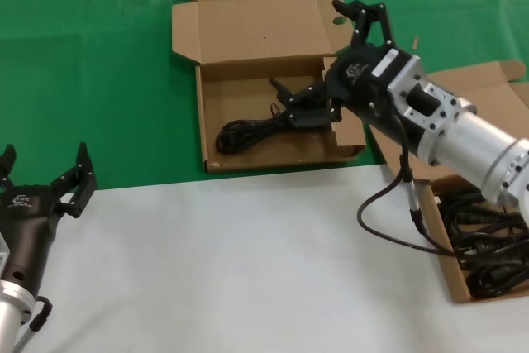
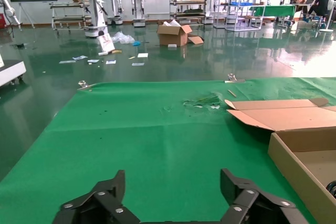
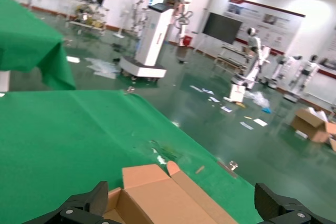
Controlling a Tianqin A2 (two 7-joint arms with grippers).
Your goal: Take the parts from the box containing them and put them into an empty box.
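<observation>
Both sets of jaws stand spread wide with nothing between them. Largest in view is the right arm, reaching from the near right toward the far middle, its right gripper (image 1: 322,55) held over the right end of a box (image 1: 207,134). That box lies open on the green cloth (image 1: 91,80) at the far middle, lid flap folded back, and already holds one black cable (image 1: 256,131) coiled along its near wall, just beneath the spread fingers (image 1: 302,95). On the near right, partly hidden behind the arm, sits the box containing them (image 1: 450,274), with the remaining parts (image 1: 488,245) piled inside as tangled black cords. A white sheet (image 1: 240,262) covers the near table. At the near left, the left gripper (image 1: 43,173) hangs idle over the edge where white meets green.
</observation>
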